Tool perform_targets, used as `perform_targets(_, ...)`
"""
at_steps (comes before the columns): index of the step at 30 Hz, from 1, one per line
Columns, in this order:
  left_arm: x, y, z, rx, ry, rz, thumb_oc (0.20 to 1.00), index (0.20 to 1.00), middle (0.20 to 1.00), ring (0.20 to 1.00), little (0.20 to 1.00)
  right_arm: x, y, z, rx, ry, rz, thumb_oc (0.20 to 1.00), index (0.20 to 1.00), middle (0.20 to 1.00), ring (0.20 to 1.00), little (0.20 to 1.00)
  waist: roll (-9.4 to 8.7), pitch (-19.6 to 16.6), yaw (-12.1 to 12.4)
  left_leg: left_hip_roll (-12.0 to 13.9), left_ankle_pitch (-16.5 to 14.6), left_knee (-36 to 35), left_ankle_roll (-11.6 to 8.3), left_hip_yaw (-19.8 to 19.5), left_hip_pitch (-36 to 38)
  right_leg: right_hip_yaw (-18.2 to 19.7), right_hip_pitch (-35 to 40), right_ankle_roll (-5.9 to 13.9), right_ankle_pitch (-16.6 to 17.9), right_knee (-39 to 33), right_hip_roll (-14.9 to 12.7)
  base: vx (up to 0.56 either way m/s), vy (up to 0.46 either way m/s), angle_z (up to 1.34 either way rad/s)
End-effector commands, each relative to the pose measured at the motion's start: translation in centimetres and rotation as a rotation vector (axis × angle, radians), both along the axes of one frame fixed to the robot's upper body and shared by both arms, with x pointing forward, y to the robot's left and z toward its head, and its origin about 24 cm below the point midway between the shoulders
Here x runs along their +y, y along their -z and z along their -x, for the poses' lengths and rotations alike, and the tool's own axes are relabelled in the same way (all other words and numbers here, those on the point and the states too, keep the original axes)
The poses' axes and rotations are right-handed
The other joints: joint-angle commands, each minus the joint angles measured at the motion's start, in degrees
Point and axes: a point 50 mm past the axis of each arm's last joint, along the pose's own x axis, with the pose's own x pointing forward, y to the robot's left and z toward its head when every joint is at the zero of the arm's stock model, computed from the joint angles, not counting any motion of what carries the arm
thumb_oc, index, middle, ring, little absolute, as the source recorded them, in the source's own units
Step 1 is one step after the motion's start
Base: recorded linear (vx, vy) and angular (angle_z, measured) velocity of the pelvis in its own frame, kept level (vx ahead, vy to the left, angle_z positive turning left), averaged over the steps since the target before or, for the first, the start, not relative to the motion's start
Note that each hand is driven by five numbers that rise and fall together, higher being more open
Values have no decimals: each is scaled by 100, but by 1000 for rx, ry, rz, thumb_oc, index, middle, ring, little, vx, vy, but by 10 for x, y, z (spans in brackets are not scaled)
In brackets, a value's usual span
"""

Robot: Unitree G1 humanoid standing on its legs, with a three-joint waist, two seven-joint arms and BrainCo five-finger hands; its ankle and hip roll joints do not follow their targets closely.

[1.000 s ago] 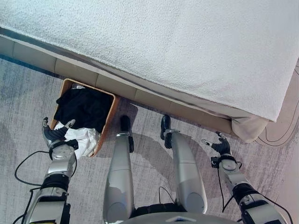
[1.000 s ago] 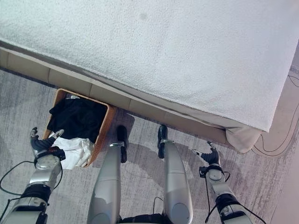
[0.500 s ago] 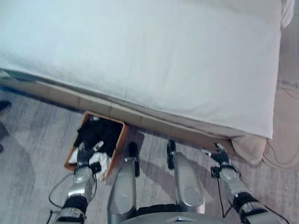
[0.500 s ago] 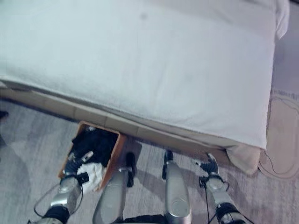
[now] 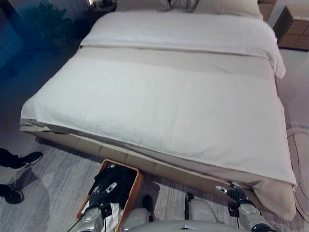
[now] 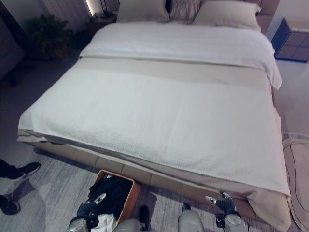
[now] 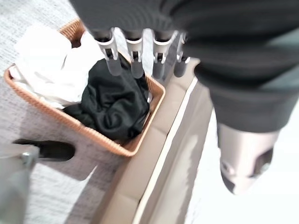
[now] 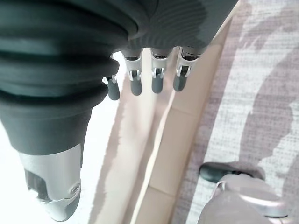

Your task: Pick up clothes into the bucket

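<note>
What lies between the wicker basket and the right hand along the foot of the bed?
In the left eye view, between the basket and the right hand there is just grey floor along the bed's beige base, aside from the robot itself.

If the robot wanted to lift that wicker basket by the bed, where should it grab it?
Probably by the rim of the wicker basket on the side away from the bed, coming from above. The bed base sits right against the far side, and the black garment and white clothes fill the inside. The left hand hovers open above it.
</note>
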Motion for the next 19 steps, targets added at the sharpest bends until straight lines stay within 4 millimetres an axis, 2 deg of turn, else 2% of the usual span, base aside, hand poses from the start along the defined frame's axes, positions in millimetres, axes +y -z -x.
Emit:
perform_targets(1, 10, -7, -15, -14, 77, -75, 1000, 1000, 1000, 1000, 1000, 5, -3, -13, -28, -36, -11, 1000, 1000, 1000, 1000, 1000, -290, 155, 15, -245, -140, 88, -89, -88, -75, -302, 681, 326, 729, -1345, -215, 48, -36, 4)
perform_targets(4, 3, -2, -8, 37, 130, -89, 1000, 1000, 1000, 1000, 1000, 9, 2, -6, 4, -35, -16, 1000, 1000, 1000, 1000, 1000, -330, -4, 34, -228, -151, -6, -92, -55, 96, -348, 916, 342, 781, -1585, -175, 68, -31, 3)
perform_targets(5, -3, 3, -2, 74, 168, -80, 1000, 1000, 1000, 1000, 1000, 11, 7, 3, 52, -35, -18, 1000, 1000, 1000, 1000, 1000, -347, -56, 58, -234, -196, 52, -88, -47, 165, -357, 1027, 350, 777, -1624, -172, 58, -30, -1)
perform_targets(13, -26, 14, 14, 159, 289, -13, 1000, 1000, 1000, 1000, 1000, 24, 15, 14, 108, -71, -48, 1000, 1000, 1000, 1000, 1000, -401, -156, 48, -200, -257, -22, -81, -61, 402, -342, 1268, 308, 692, -1639, -119, 25, -12, -1)
perform_targets(19, -33, 15, 13, 181, 414, -28, 1000, 1000, 1000, 1000, 1000, 26, 18, 17, 144, -121, -41, 1000, 1000, 1000, 1000, 1000, -426, -163, 48, -183, -308, -24, -67, -88, 503, -360, 1362, 294, 633, -1605, -109, 20, -10, 2)
